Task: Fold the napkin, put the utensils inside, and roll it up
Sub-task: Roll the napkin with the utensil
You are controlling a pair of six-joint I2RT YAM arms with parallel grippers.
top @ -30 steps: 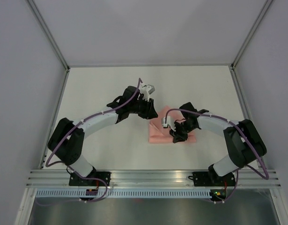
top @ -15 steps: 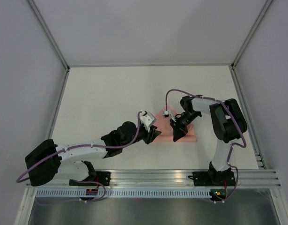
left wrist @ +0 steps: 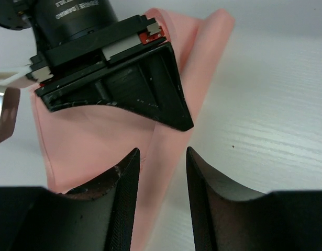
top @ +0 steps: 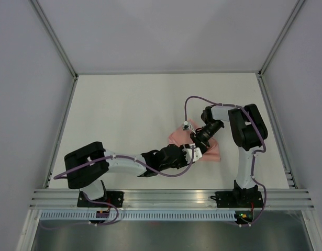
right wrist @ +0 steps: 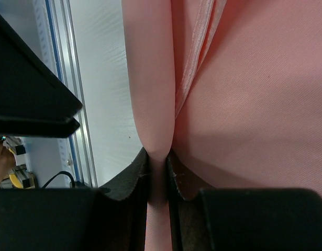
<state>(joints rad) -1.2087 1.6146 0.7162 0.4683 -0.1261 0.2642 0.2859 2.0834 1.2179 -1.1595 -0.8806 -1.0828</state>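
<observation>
The salmon-pink napkin [top: 214, 152] lies folded on the white table, right of centre. My right gripper [top: 198, 142] comes down on the middle of its near edge and is shut on a raised fold of the napkin [right wrist: 244, 104], the cloth pinched between the right gripper's [right wrist: 157, 157] black pads. My left gripper [top: 195, 153] reaches in low from the near left. In the left wrist view the left gripper [left wrist: 162, 151] is open, its jaws astride the napkin's [left wrist: 98, 141] folded edge without pinching it. The right gripper's black body [left wrist: 119, 78] sits just beyond. The utensils are out of view.
An aluminium rail [top: 171, 198] runs along the near edge, with both arm bases on it. Grey enclosure walls and frame posts [top: 64, 112] bound the table. The two grippers are almost touching over the napkin. Purple cables loop off both arms.
My left arm has swung from the napkin's far left down to its near side, low along the table, its jaws widening. My right arm has drawn upright, its gripper staying on the napkin.
</observation>
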